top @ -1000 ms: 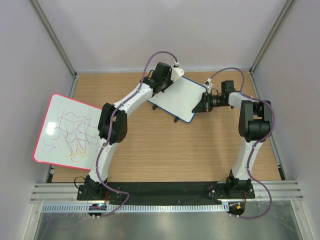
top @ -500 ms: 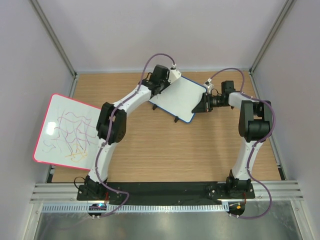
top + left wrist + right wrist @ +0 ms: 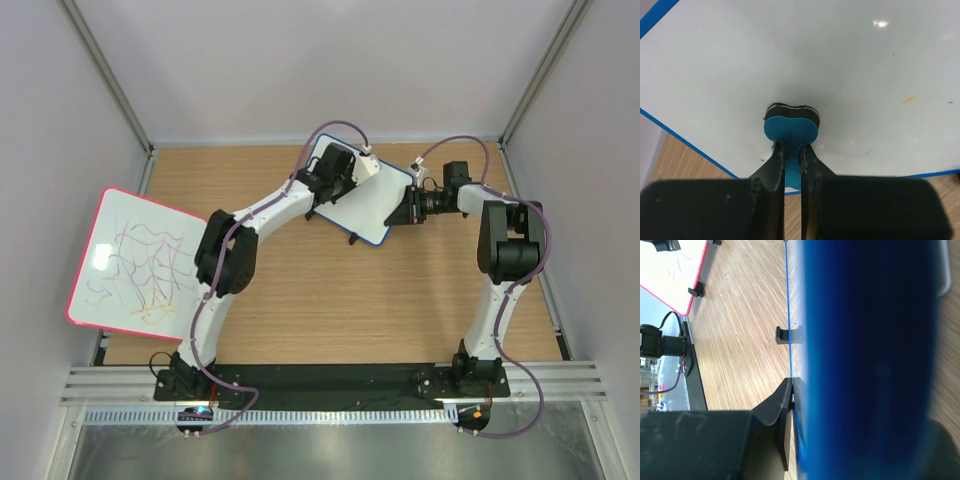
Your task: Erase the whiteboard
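From above, the whiteboard (image 3: 372,210) lies askew at the far middle of the table (image 3: 300,300), between the two arms. The left claw (image 3: 347,172) hangs over its far left part. The right claw (image 3: 408,208) meets its right edge. The red board (image 3: 130,260) overhangs the table's left side, well apart.

Only the left wrist view shows what the left claw carries: its fingers (image 3: 776,160) are nearly closed, pinching a blue eraser (image 3: 791,129). The eraser's dark pad is flat against the white surface, near the board's blue edge. A short yellow mark (image 3: 910,99) sits to the right of the eraser, with a few faint specks around it; the top view resolves none of these.

The right wrist view sees the board edge-on, its frame a broad blue blur. One finger (image 3: 783,425) presses against that frame; the other is hidden behind it, so the claw looks clamped on the edge. A black foot (image 3: 789,335) juts from the frame over the wood.
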